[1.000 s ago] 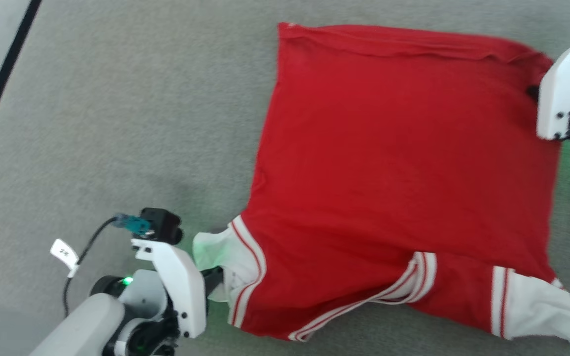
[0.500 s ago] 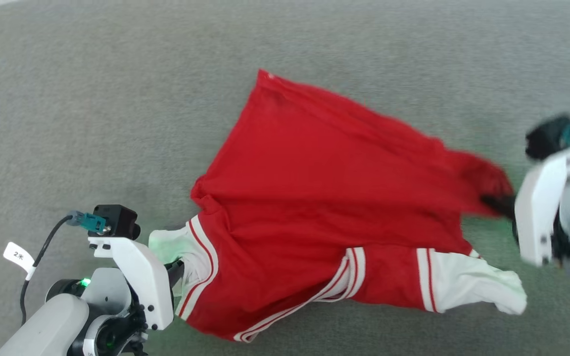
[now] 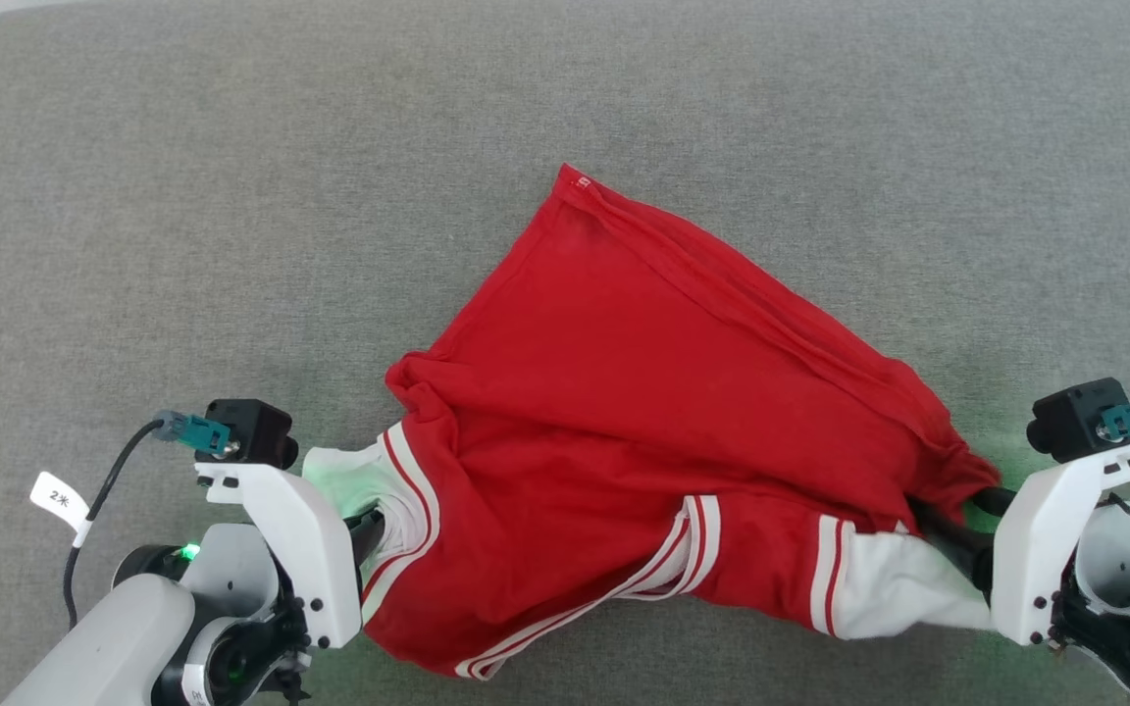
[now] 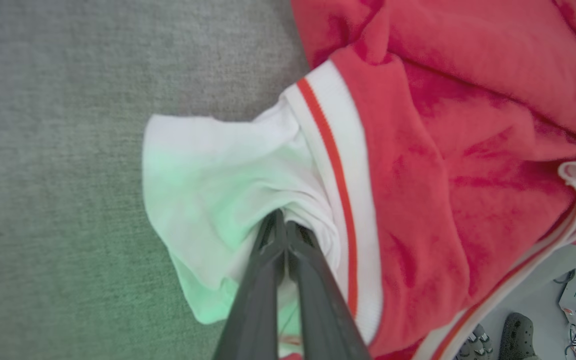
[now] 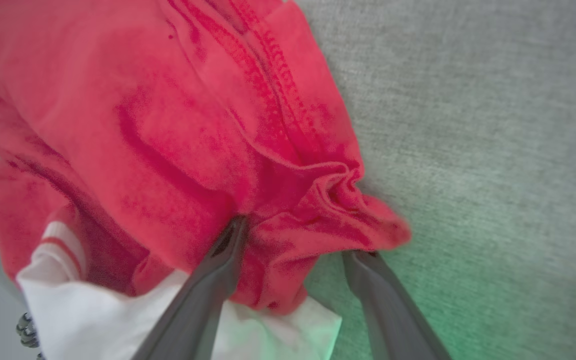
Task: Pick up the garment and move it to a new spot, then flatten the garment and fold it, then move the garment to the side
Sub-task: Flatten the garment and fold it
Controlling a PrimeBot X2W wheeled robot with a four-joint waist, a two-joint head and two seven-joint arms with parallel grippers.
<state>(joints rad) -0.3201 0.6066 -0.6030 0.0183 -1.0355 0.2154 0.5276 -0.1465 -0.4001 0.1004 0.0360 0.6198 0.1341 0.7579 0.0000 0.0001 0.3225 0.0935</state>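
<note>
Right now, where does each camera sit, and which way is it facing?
Head view: on the head, looking down at the garment on the grey surface; left gripper and right gripper at the lower corners.
Left wrist view: along its shut fingers, pinching the white sleeve.
Right wrist view: along its parted fingers, red hem between them.
Shared: head and left wrist views both show that sleeve.

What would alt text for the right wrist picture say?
The right end effector, its two dark fingers spread apart, has a bunched corner of the red garment between them, on a grey fabric surface.
</note>
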